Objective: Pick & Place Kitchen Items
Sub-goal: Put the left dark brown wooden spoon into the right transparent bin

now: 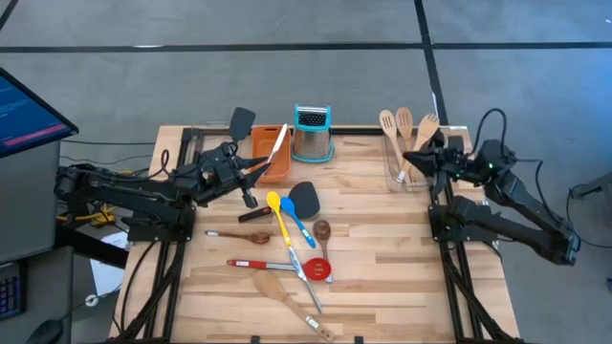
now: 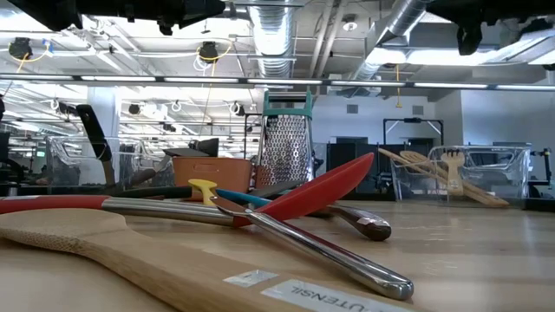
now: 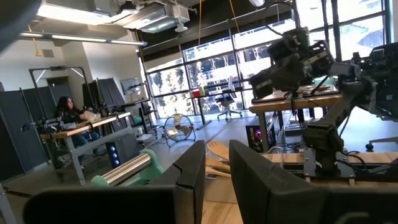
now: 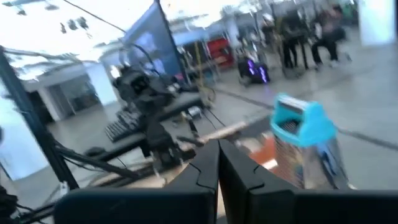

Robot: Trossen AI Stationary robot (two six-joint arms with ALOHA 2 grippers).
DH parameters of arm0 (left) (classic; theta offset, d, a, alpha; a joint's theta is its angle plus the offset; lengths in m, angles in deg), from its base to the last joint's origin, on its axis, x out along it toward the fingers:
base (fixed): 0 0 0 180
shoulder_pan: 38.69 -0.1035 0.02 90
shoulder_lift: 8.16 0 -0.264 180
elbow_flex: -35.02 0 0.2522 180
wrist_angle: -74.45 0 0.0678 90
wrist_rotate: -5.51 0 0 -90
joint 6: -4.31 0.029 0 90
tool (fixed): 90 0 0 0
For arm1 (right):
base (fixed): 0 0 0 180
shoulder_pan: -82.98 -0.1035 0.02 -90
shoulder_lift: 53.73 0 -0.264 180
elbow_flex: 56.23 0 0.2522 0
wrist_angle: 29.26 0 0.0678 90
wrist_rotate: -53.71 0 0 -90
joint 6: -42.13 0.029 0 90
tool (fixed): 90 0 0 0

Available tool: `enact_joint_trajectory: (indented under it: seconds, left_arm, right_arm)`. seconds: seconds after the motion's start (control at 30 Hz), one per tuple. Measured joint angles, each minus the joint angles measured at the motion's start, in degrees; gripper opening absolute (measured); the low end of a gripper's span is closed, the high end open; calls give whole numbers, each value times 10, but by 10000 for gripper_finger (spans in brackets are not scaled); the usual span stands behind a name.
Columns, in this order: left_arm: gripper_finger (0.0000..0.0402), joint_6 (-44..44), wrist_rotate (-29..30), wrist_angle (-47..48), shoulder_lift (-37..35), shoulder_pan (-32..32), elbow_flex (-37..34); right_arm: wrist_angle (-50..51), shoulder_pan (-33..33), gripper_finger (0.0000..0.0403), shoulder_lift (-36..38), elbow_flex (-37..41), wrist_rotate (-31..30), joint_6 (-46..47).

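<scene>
Wood-slat table [image 1: 382, 239] w/ grey floor around it, big workshop room behind. Loose utensils lie mid-table: yellow spoon [image 1: 279, 217] beside a blue spoon [image 1: 300, 230], black turner [image 1: 304, 198] just beside them, small brown spoon [image 1: 322, 230] near, dark-handled tool [image 1: 234, 235] to their left, red spoon [image 1: 316, 269] w/ steel handle toward the front, wooden spoon [image 1: 277, 290] at front edge w/ a steel-handled tool [image 1: 304, 280] beside it. Low view: red spoon [image 2: 316, 192] bowl tilted up over the steel handle [image 2: 321, 247]. More wooden utensils [image 1: 406, 134] stand in a clear holder [image 1: 400, 167] at back right. Left gripper [image 1: 256, 168] sits over the orange tray [image 1: 271, 153] at back left, near a white-bladed utensil [image 1: 277, 145] slanted across the tray; fingers are part open, nothing between. Another black turner [image 1: 241, 121] lies behind the tray. Box grater [image 1: 312, 134] w/ teal top stands just right of tray. Right gripper [image 1: 413, 159] is by the clear holder; in its wrist view the fingers [image 4: 202, 171] look pressed together, nothing between. Monitor [image 1: 29, 110] far left off-table. Person [image 3: 67, 111] seated at a bench in the room bkgd, left wrist view.
</scene>
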Motion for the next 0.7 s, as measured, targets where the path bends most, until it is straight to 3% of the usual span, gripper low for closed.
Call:
enact_joint_trajectory:
  seconds: [0.33, 0.53, 0.7]
  left_arm:
    - [58, 0, 0, 0, 0, 0, 0]
    - [58, 0, 0, 0, 0, 0, 0]
    - [58, 0, 0, 0, 0, 0, 0]
  right_arm:
    - [-112, -181, 1, -7, 115, -195, -3]
    - [-165, -290, 0, -59, 125, -327, -40]
    - [-225, -371, 0, -110, 125, -404, -78]
